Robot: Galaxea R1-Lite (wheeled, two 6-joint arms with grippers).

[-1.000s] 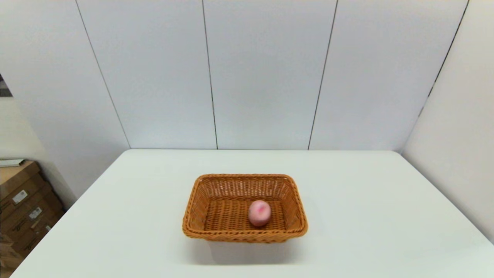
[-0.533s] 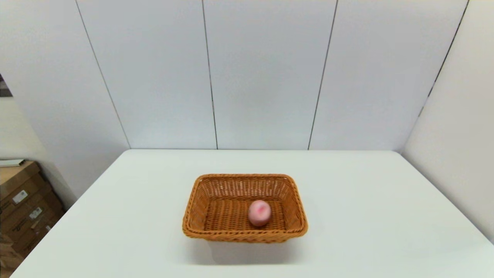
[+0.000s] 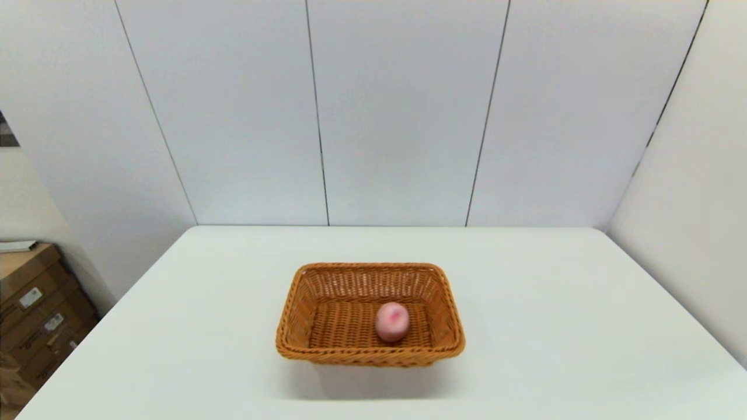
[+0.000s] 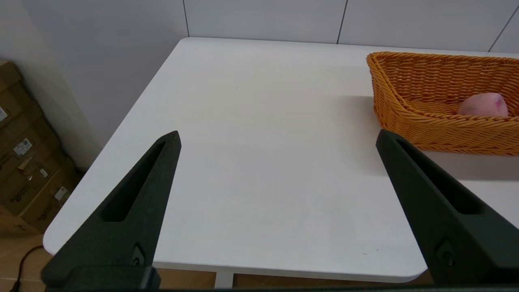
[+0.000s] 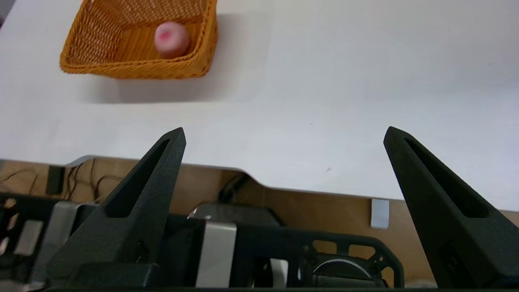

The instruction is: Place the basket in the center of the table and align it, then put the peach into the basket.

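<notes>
Left hand [image 4: 277,136]: two long matte-black wedge fingers [image 4: 134,211], tapering to points, each with an elongated recessed slot and a small round screw near its root. Right hand [image 5: 284,134]: same build, fine grainy finish. Below it, black base frame [image 5: 284,243] with silver brackets and dark cables.

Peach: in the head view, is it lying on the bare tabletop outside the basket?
No. The peach rests inside the basket, on its woven floor, toward the robot's right and near side.
</notes>
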